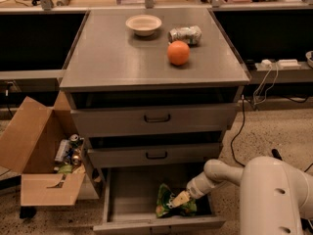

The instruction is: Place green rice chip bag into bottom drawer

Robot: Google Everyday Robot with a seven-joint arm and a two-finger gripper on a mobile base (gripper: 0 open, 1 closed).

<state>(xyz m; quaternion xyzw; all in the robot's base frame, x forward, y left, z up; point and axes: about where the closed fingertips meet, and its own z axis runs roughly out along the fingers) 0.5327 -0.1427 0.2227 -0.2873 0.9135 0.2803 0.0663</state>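
The green rice chip bag (166,204) lies crumpled inside the open bottom drawer (127,199), right of its middle and close to the front panel. My gripper (179,199) reaches down into the drawer from the right on the white arm (220,173). Its tan tip sits on the bag's right side and is open. The bag rests on the drawer floor. The two upper drawers (156,119) are closed.
On the cabinet top stand a white bowl (143,24), a crushed silver can (185,34) and an orange (178,52). An open cardboard box (36,155) with cans stands left of the cabinet. My white base (276,197) is at the lower right. Cables hang at the right.
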